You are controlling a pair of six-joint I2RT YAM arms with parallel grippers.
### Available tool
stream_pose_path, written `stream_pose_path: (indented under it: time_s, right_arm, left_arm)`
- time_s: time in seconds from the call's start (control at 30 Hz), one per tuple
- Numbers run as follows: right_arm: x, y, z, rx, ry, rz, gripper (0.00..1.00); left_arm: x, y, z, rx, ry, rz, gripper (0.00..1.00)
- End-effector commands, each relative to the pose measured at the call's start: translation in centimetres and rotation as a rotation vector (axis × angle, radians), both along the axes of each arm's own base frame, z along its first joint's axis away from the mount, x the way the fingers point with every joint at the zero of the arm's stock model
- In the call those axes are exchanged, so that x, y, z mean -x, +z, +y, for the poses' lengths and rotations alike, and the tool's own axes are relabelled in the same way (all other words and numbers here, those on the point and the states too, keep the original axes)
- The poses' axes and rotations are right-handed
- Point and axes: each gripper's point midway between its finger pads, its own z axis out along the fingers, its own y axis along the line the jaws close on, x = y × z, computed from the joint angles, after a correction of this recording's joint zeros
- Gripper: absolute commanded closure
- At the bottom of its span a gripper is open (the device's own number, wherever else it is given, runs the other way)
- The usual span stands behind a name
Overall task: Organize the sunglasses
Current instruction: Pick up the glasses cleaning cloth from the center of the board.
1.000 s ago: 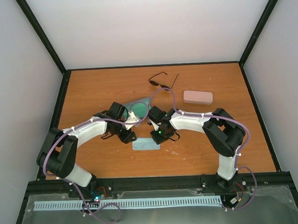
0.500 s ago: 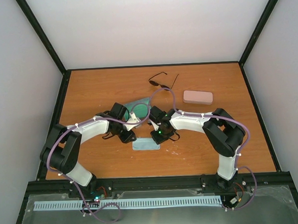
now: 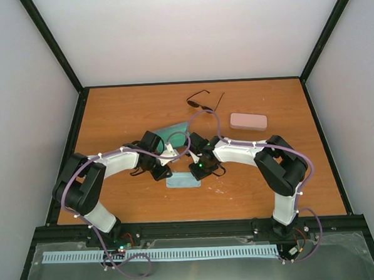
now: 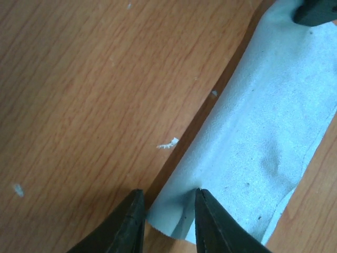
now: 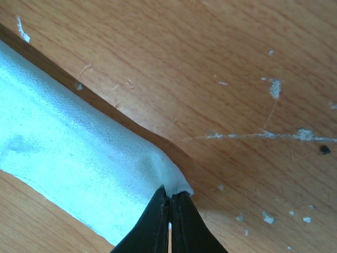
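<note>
The black-framed sunglasses (image 3: 204, 101) lie unfolded at the back of the table, far from both grippers. My grippers meet over the table's middle on a light-blue cloth (image 4: 263, 132). The left gripper (image 4: 168, 191) is open, with its jaws a narrow gap apart. They straddle one corner of the cloth, which bunches up between them. My right gripper (image 5: 169, 192) is shut on the opposite corner of the cloth (image 5: 79, 158) and holds it just off the wood. From above, the left gripper (image 3: 169, 156) and the right gripper (image 3: 193, 157) nearly face each other.
A pink oblong case (image 3: 248, 121) lies at the back right. A teal patch (image 3: 174, 134) shows just behind the grippers and a pale blue rectangle (image 3: 184, 181) just in front of them. Black rails edge the wooden table (image 3: 110, 112).
The left arm's elbow has swung to the right and its gripper has come down slightly. The right arm, the sunglasses and the case have not moved.
</note>
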Motion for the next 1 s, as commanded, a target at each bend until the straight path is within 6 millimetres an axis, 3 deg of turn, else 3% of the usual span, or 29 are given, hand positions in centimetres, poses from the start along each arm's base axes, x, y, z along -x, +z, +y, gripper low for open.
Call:
stream_pose_path:
  time_s: [0.0,0.2,0.47,0.77,0.97]
  right_arm:
    - [0.9,-1.6,-1.0,0.060,-0.003,0.038,0.97]
    - [0.4,-1.1,-0.8,0.057,-0.011,0.013,0.97]
    - [-1.2,0.2,-0.4,0.059,-0.014,-0.049,0.97]
    - [-3.6,2.2,0.2,0.040,-0.039,-0.120,0.97]
    - [-6.0,3.2,0.3,0.031,-0.070,-0.169,0.97]
  left_arm:
    - [1.0,-1.1,-0.3,-0.014,-0.035,0.029,0.78]
    - [1.6,-0.5,-0.5,-0.003,-0.035,0.049,0.99]
    - [0.8,1.5,-0.9,0.019,-0.018,0.014,0.99]
    - [-1.4,3.9,-1.6,0.050,0.004,-0.059,0.99]
    - [-3.6,4.6,-1.1,0.042,0.040,-0.108,1.00]
